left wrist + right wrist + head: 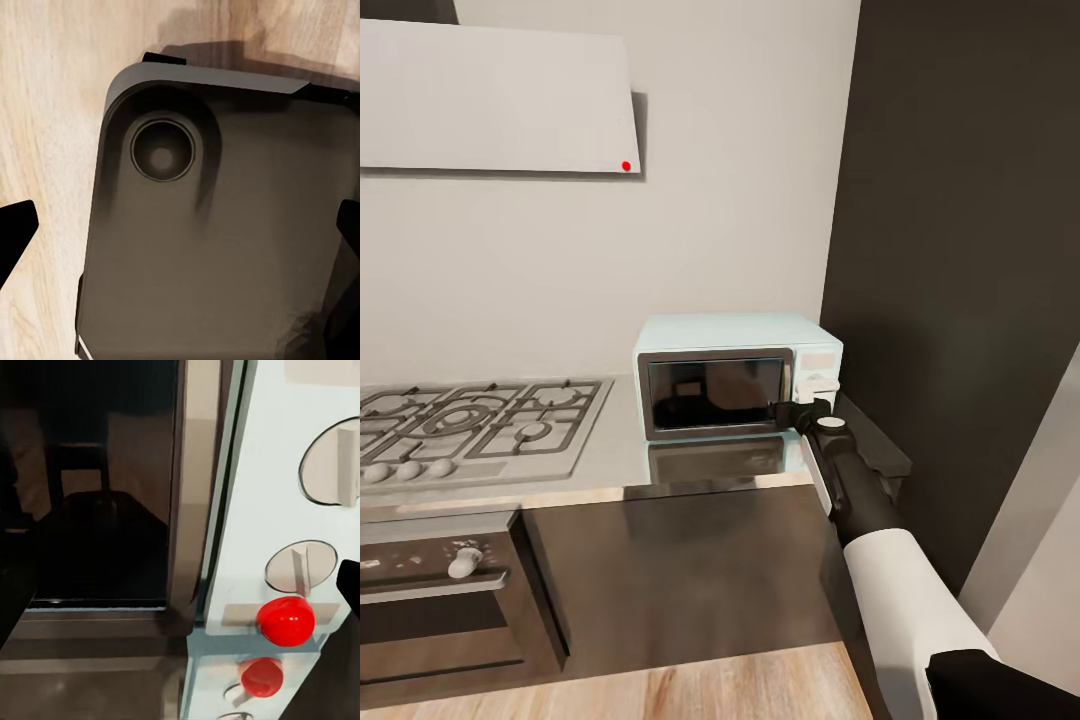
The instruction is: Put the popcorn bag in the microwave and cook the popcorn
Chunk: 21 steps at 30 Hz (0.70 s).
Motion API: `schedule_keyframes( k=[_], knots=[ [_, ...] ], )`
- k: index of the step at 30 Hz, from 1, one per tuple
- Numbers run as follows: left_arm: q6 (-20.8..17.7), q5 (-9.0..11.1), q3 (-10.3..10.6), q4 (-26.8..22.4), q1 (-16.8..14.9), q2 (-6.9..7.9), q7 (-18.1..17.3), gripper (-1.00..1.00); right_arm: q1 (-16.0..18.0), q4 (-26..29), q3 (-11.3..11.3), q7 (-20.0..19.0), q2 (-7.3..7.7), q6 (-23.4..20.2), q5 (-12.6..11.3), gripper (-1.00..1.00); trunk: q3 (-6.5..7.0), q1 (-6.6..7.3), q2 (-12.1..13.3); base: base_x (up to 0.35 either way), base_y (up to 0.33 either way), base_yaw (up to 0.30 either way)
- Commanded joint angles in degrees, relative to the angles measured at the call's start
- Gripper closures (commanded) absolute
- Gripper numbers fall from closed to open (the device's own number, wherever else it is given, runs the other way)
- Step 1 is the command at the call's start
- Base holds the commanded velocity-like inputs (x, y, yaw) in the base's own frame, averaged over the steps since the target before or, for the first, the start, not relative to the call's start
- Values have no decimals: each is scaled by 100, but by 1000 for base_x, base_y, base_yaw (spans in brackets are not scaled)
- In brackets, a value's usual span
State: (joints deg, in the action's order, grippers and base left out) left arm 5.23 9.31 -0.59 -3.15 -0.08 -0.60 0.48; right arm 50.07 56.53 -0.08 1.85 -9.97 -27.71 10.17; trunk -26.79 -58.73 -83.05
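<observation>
Countertop (610,460) holds the shut microwave (735,375); right jaws (805,412) spread beside it.

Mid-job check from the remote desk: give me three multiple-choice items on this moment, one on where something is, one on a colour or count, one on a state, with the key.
1. The microwave stands on the countertop:
A. to the right of the gas hob, beside the dark tall cabinet
B. to the left of the hob
C. on the floor

2. Colour of the round dot on the microwave's control panel:
A. green
B. red
C. yellow

3. The microwave door is:
A. wide open
B. removed
C. closed

Key: 1 A, the head view puts it between hob and cabinet. 2 B, the right wrist view shows a red dot below two knobs. 3 C, the dark glass door lies flush with the mint front, with the right pincer at its panel edge.
</observation>
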Motion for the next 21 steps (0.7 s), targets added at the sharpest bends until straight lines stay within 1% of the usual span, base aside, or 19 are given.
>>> schedule_keyframes(
  k=[1,14,17,21],
  knots=[
    [13,36,-1,-2,-1,-1,5,-100,3,7,-1,1,-3,-33,38,-100,-6,0,-3,0,1,0],
    [13,36,10,-2,-1,-1,0,-100,3,7,-1,-9,-3,-24,37,-100,-6,0,-3,4,0,0],
    [13,36,14,-2,-1,-1,-3,-100,3,7,-1,-9,-3,-24,38,-100,-6,0,-3,169,0,0],
    [13,36,14,-2,-1,0,-4,-100,3,7,-1,-9,-3,-24,38,-100,-6,0,-3,268,0,0]
  ],
)
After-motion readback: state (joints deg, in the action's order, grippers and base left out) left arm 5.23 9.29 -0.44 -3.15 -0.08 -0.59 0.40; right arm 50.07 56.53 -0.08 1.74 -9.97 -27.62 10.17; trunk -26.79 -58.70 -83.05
